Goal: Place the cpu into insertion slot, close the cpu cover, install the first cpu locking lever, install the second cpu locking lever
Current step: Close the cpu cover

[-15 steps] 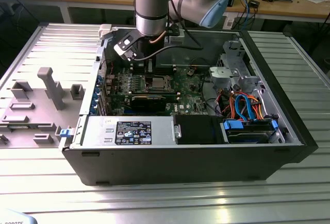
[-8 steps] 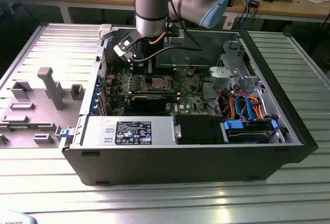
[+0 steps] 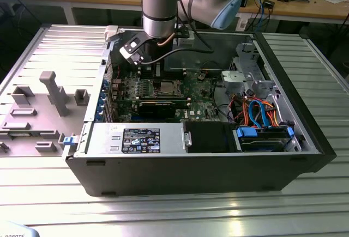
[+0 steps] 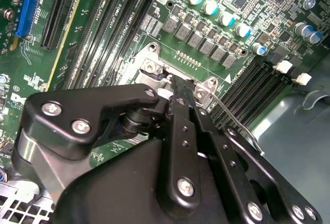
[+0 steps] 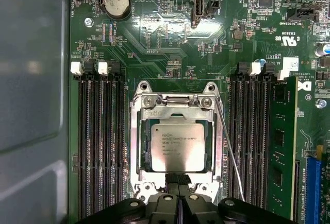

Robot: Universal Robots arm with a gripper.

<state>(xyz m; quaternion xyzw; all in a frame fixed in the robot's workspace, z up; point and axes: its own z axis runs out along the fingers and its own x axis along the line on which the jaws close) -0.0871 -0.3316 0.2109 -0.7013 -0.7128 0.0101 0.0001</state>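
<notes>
An open computer case (image 3: 191, 166) lies on a ribbed metal tabletop (image 3: 163, 210), and the robot arm (image 3: 161, 8) reaches down into it over the green motherboard (image 5: 170, 44).

The chip (image 5: 178, 144) sits flat in the socket (image 5: 134, 157), with its dull grey top facing up. The cover (image 5: 178, 112) lies down over it, so the chip shows through the cover's square window and the silvery frame runs round all four of its sides. The socket stands between two banks of long black memory slots (image 5: 100, 147). A green memory stick (image 5: 281, 147) fills one slot in the bank on the far side from those.

The pincer (image 5: 179, 178) is clenched. In the first wrist view its two black fingertips meet edge to edge with nothing visible between them. They are right at the middle of one edge of the cover, touching it or just above it; I cannot tell which. In the second wrist view the same tips point down at the socket's metal rim.

A thin wire lever (image 5: 228, 147) runs along one side of the socket, slanting away from the frame toward the nearest memory slots. In the second wrist view it appears to rise off the board. A round coin battery (image 5: 116, 2) sits on the board well apart from the socket.
</notes>
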